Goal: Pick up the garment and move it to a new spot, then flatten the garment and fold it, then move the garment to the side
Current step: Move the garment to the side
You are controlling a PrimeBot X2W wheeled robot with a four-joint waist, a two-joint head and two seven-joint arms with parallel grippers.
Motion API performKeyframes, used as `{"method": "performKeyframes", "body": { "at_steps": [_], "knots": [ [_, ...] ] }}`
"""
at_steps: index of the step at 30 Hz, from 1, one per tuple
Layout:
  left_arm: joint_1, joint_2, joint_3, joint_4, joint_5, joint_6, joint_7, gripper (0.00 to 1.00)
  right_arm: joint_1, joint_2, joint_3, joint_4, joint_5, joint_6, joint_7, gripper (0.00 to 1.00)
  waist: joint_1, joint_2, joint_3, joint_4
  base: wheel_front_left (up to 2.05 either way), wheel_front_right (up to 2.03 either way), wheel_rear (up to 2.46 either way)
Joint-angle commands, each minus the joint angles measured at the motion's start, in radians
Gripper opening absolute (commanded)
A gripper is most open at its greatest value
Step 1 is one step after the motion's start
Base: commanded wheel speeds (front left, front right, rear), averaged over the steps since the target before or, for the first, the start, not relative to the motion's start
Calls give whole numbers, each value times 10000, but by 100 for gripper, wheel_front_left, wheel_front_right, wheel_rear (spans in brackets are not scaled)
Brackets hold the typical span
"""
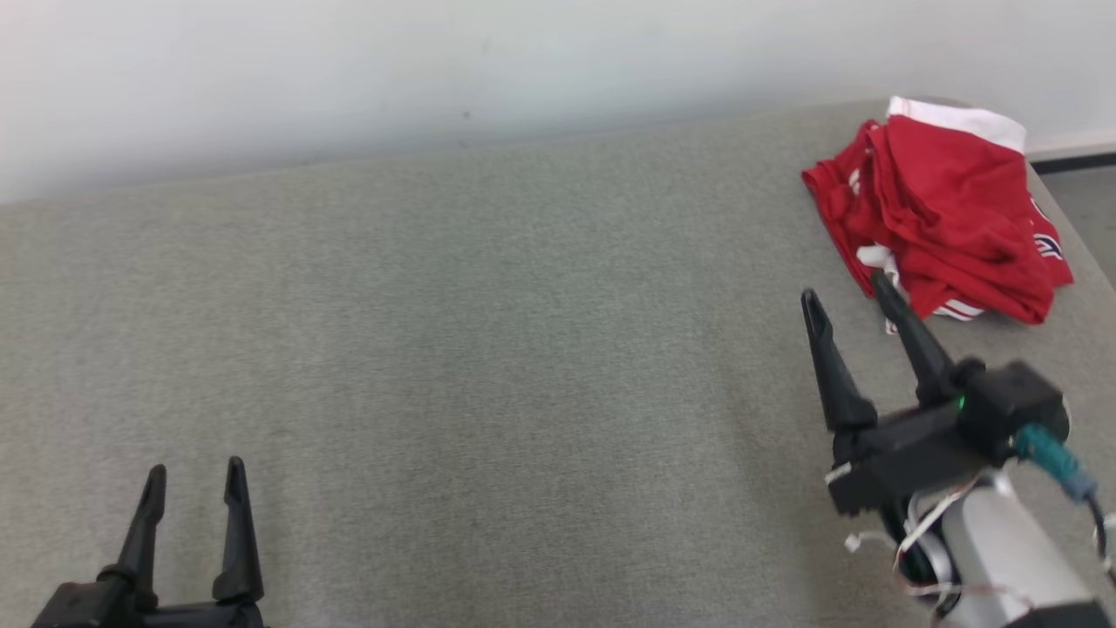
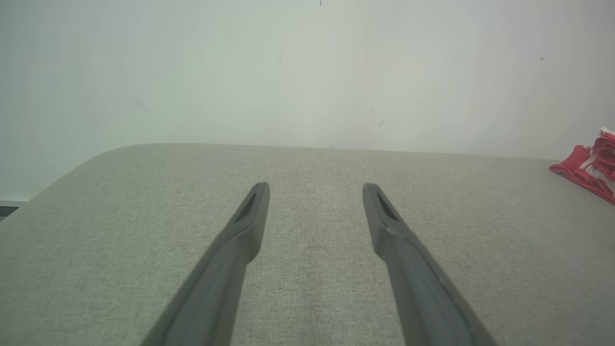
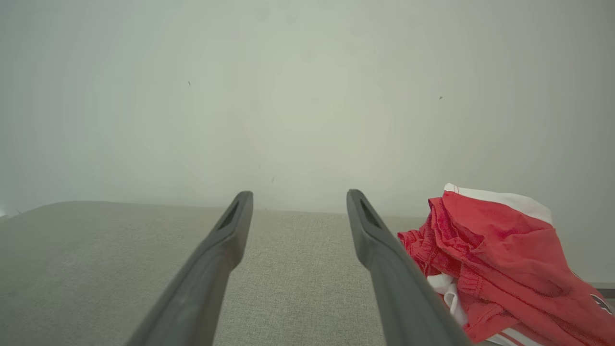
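A crumpled red garment [image 1: 942,209] with white trim lies bunched at the far right corner of the grey fabric surface [image 1: 488,349]. My right gripper [image 1: 850,288] is open, raised just to the near left of the heap, its right fingertip overlapping the garment's near edge in the head view. In the right wrist view the garment [image 3: 499,259] sits right of the open right gripper [image 3: 299,194], nothing between the fingers. My left gripper [image 1: 193,467] is raised and open at the lower left, far from the cloth. The left wrist view shows the left gripper [image 2: 315,186] open and the garment [image 2: 588,166] at the far right edge.
A pale wall [image 1: 436,61] runs along the far edge of the surface. The surface's right edge [image 1: 1077,240] drops off just beyond the garment, with floor and a dark baseboard [image 1: 1072,161] there. Bare fabric spreads across the middle and left.
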Motion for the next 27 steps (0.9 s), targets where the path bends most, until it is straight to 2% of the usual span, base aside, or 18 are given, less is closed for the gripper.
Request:
{"method": "performKeyframes", "body": {
  "at_steps": [1,5,12,19,27],
  "knots": [
    [26,-42,-10,56,60,-72,-16,100,330,191,-131,-98,-153,-31,4,100,1,1,-184,207,0,0,0],
    [-103,-96,-51,262,77,-80,-16,100,1256,790,-737,-507,-478,-31,4,100,1,1,-312,425,0,0,0],
    [-117,-111,164,676,75,-143,-15,100,2444,1390,-1589,-989,-939,-31,4,100,1,1,-611,592,0,0,0],
    [201,-169,243,988,80,-195,-16,100,3360,1675,-2139,-1070,-1090,-31,4,100,1,1,-1150,696,0,0,0],
    [198,-202,248,1237,59,-262,-16,100,3504,1799,-2210,-865,-1151,-31,3,100,1,1,-1339,820,0,0,0]
  ]
}}
